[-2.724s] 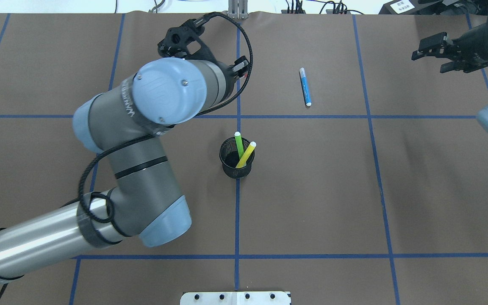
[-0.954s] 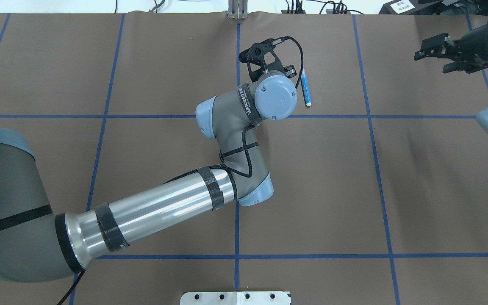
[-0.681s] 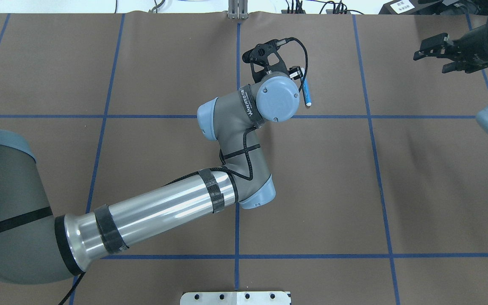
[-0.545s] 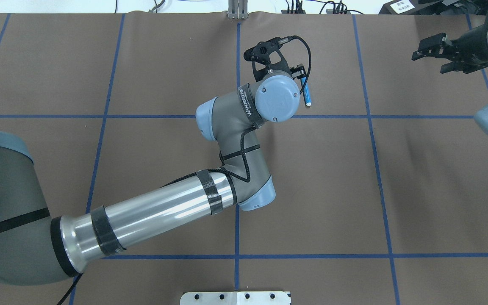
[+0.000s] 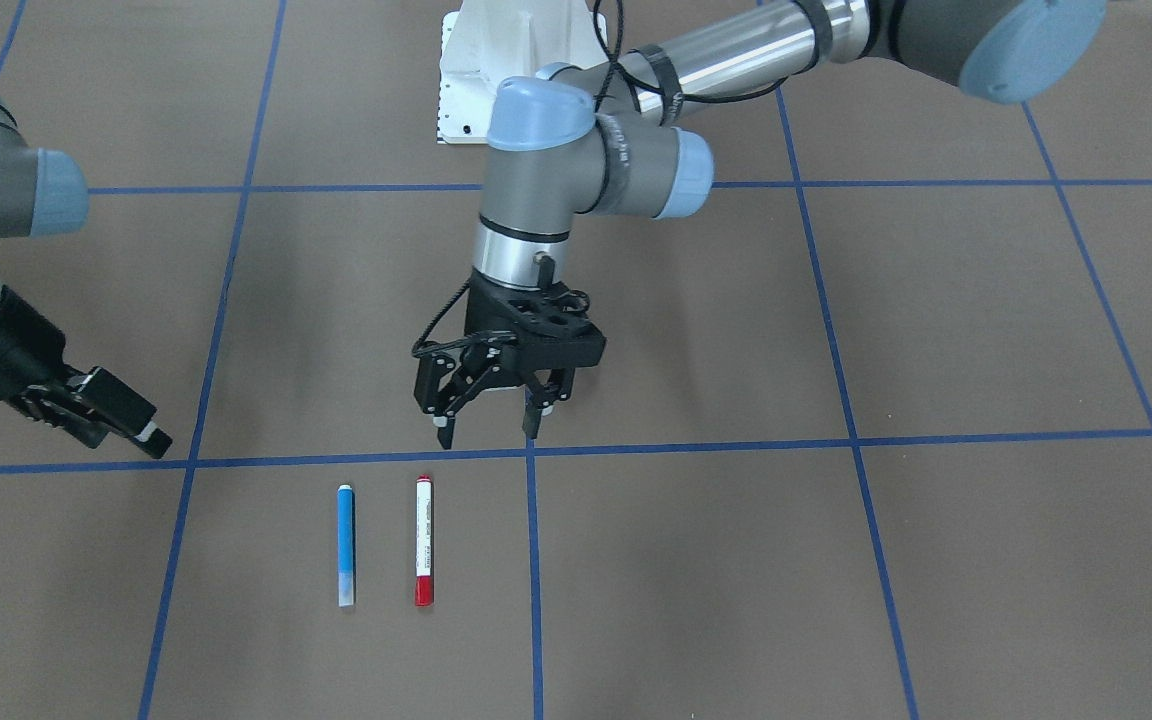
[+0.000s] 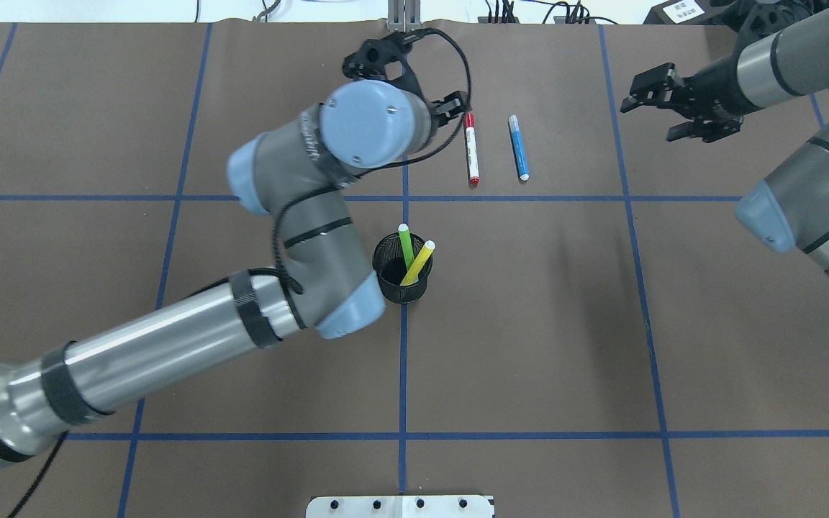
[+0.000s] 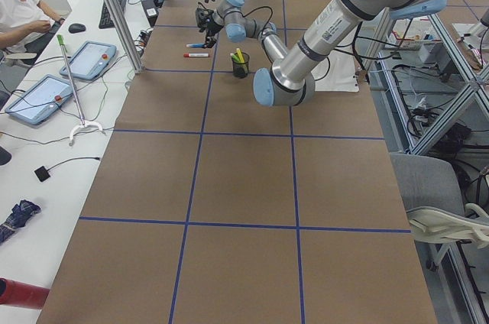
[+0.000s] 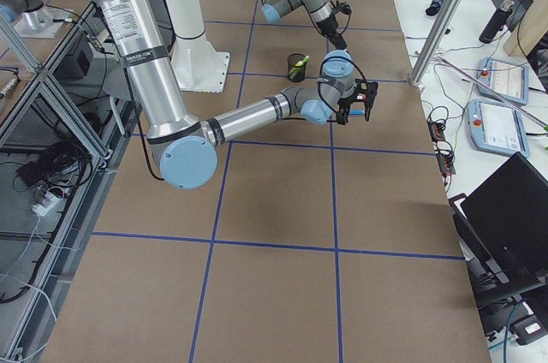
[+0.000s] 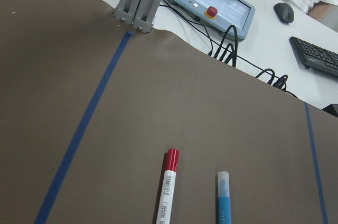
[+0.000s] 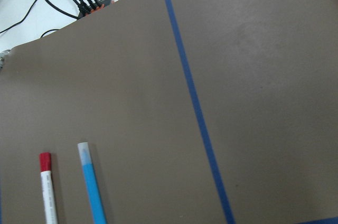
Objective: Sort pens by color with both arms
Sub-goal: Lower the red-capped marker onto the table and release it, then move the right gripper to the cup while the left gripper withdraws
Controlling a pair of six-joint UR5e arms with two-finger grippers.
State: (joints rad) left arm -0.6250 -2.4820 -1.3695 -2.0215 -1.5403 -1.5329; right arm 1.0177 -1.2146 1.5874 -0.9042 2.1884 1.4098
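I'd put this at about halfway. The red pen (image 6: 471, 149) and the blue pen (image 6: 519, 147) lie flat on the worktop (image 6: 529, 324), side by side but not touching, both running twelve to six in the overhead view. They sit at about one o'clock from the black mesh cup (image 6: 401, 288). The light green pen (image 6: 406, 244) and the yellow pen (image 6: 419, 260) stand in that cup, leaning apart, so I reckon those two are yet to be pulled out and laid down.

The left pincer (image 5: 487, 436) hangs above the worktop close to the red pen, with its fingers spread wide and nothing between them. The right pincer (image 6: 650, 108) sits well off at three o'clock from the blue pen, and it also looks parted and empty.

The overhead view shows the left pincer's fingers beside the wrist joint. The front-facing view shows them apart and bare most clearly. That front view hides the cup behind the arm, while the overhead view shows it plainly with both pens in it. The left wrist camera adds the printed label on the red pen's white barrel.
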